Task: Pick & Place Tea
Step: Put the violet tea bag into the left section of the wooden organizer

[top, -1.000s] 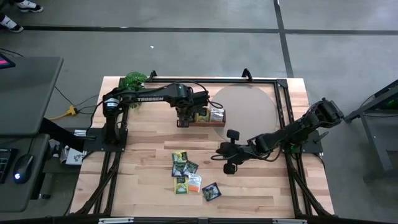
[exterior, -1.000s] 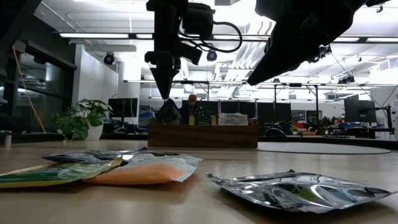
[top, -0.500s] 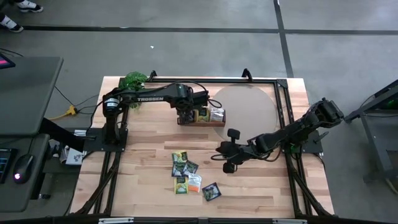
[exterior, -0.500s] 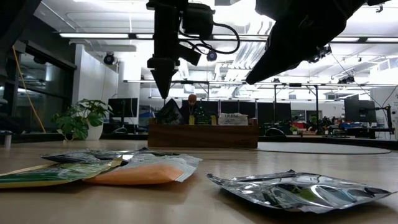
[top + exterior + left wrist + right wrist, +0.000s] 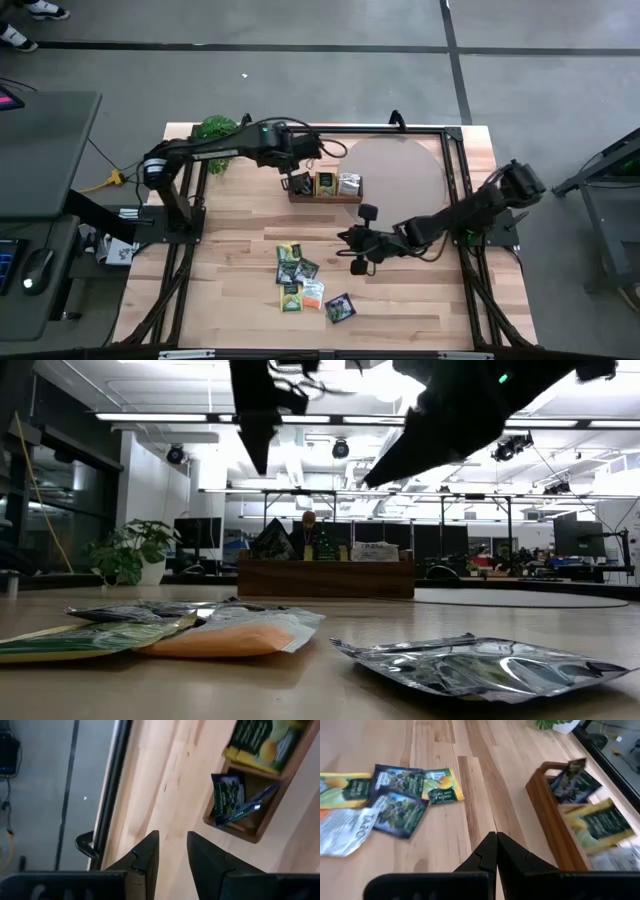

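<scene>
Bare surface (image 5: 240, 225) lies open between the wooden tray (image 5: 325, 197) and the loose sachets (image 5: 300, 277); the right gripper (image 5: 358, 240) hangs just beside that gap, the left gripper (image 5: 297, 184) over the tray's end compartment

Left hand (image 5: 297, 183) lifted off tray (image 5: 325, 198), retracted; right hand (image 5: 357, 247) shifted toward tray.

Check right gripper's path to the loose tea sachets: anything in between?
Nothing visible. The right gripper, fingers shut and empty, hangs above bare table beside the loose tea sachets; the wooden tray sits away from that path.
</scene>
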